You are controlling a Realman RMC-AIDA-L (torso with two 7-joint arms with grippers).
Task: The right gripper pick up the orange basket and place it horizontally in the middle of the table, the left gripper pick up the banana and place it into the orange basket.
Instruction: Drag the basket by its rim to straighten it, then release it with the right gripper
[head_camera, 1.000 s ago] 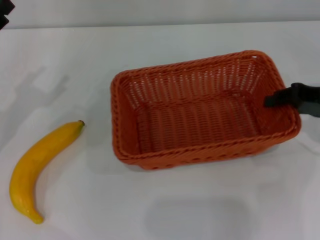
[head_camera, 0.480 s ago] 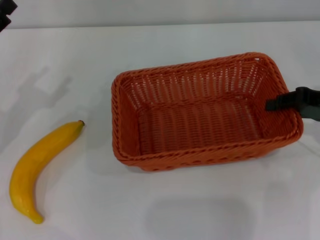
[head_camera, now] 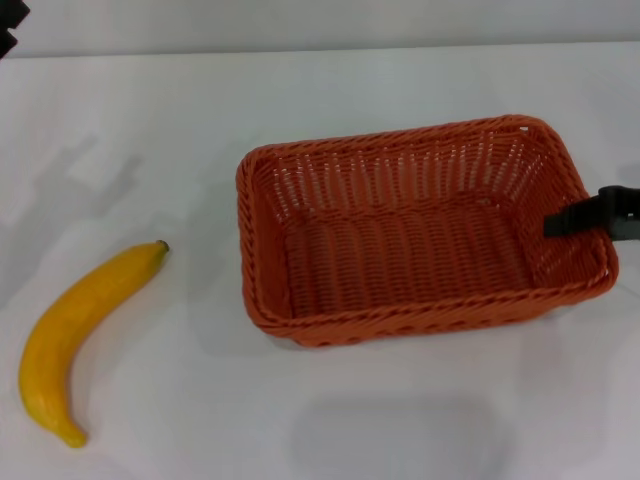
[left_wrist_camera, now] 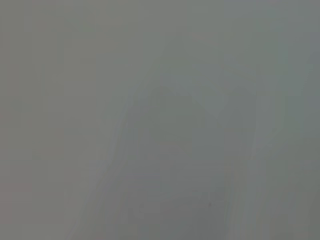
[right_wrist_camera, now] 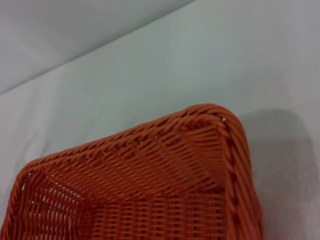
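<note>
Right pincer (head_camera: 580, 222): my black fingers reach in from the right edge of the head view at the right short wall of the orange basket. One finger lies inside the wall, over the basket's interior. The fingers are closed on the rim.

Orange basket (head_camera: 420, 240): sits on the surface (head_camera: 330, 410), right of centre, with its long sides running left to right. It is turned slightly, the right end a little farther away than the left. Its opening faces up and nothing lies in it. In my right wrist view one rounded corner of the braided rim (right_wrist_camera: 220, 117) and the slatted walls below it fill the lower part of the picture, with bare white surface beyond.

Banana (head_camera: 75, 335): lies on the surface at the near left, well apart from the basket. Its dark stem tip points toward the far right and its blunt end lies toward the near edge. Nothing touches it.

Left pincer (head_camera: 10, 25): only a small black part shows at the far left corner of the head view, well away from the banana. Its fingers stand open. My left wrist view shows a plain grey field only.
</note>
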